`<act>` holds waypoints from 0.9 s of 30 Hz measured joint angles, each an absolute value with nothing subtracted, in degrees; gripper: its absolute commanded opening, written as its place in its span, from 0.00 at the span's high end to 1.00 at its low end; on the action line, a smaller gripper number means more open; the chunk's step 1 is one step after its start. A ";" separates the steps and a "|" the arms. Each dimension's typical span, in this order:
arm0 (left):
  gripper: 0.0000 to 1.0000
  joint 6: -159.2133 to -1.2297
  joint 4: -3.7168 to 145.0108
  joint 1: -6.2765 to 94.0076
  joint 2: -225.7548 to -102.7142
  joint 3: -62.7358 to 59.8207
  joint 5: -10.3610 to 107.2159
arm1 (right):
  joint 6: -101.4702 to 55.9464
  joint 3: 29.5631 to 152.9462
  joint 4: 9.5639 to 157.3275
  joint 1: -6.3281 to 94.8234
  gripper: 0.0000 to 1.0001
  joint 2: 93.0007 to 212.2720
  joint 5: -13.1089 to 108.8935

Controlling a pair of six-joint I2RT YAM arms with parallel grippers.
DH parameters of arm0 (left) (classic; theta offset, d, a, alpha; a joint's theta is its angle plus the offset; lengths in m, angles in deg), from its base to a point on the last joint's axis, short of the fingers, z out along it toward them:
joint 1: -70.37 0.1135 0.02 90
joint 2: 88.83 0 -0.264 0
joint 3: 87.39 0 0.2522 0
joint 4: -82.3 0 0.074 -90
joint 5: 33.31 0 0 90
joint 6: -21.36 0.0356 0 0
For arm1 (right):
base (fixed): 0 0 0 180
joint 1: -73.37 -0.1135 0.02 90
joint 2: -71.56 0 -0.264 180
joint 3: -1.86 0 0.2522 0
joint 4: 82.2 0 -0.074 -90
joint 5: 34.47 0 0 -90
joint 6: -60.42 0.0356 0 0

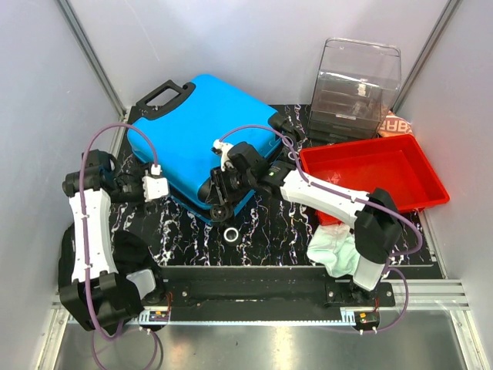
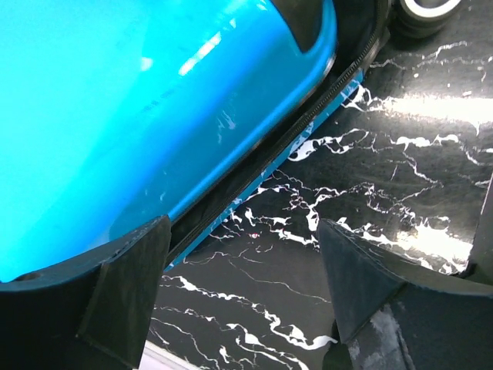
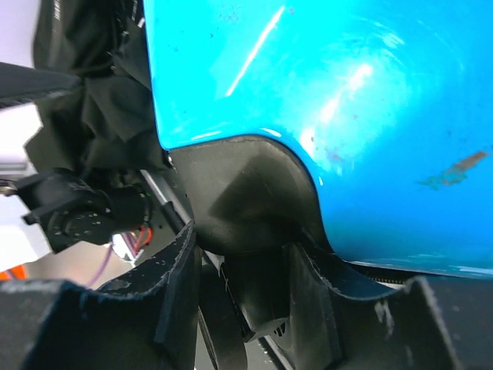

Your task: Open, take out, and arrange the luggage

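Observation:
The luggage [image 1: 204,131] is a bright blue hard-shell suitcase lying flat and closed on the black marbled mat, with its black handle [image 1: 163,96] at the far left. My left gripper [image 1: 166,188] is open and empty at the suitcase's near-left edge. In the left wrist view the gripper [image 2: 246,285] hovers over bare mat beside the blue shell [image 2: 139,108] and its zipper seam. My right gripper [image 1: 221,187] sits on the suitcase's near corner. In the right wrist view the gripper [image 3: 246,301] is closed around the black wheel housing [image 3: 239,200] under the blue shell [image 3: 323,92].
A black-and-white wheel [image 1: 231,235] lies on the mat just off the near corner; it also shows in the left wrist view [image 2: 424,11]. A red tray [image 1: 362,150] stands at the right, a clear drawer box [image 1: 358,85] behind it, and a white cloth [image 1: 335,250] near the right arm.

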State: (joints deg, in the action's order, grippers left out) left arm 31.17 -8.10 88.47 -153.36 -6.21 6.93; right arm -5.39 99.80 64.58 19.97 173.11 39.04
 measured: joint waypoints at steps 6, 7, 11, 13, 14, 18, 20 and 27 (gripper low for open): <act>0.16 33.68 -8.14 88.41 -153.43 -11.45 7.91 | -2.22 99.85 66.26 21.17 1.00 172.96 36.73; 0.15 33.64 -8.23 88.32 -153.47 -12.59 8.07 | -1.11 99.85 66.87 21.34 1.00 172.87 36.40; 0.14 33.27 -8.40 86.86 -154.48 -14.54 9.01 | 0.60 99.85 68.27 21.87 1.00 172.39 36.59; 0.13 33.24 -7.99 86.09 -155.48 -14.54 9.18 | 1.25 99.85 68.60 22.15 1.00 171.85 36.77; 0.12 33.29 -7.84 85.83 -156.07 -14.54 9.27 | 1.51 99.85 68.71 22.24 1.00 171.43 36.92; 0.11 33.55 -6.20 84.85 -157.67 -14.80 10.28 | 1.80 99.87 69.50 22.50 1.00 170.12 37.29; 0.11 33.31 -4.32 83.62 -157.93 -15.63 11.17 | 1.69 100.09 71.05 22.52 1.00 169.44 37.53; 0.11 31.85 2.13 77.79 -160.46 -17.18 13.01 | 1.56 106.16 80.86 24.69 1.00 168.22 41.03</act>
State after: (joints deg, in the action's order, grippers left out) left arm 31.85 2.13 77.79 -160.46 -17.18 13.01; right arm 1.56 106.16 80.86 24.69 168.22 41.03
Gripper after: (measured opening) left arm 0.890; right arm 0.012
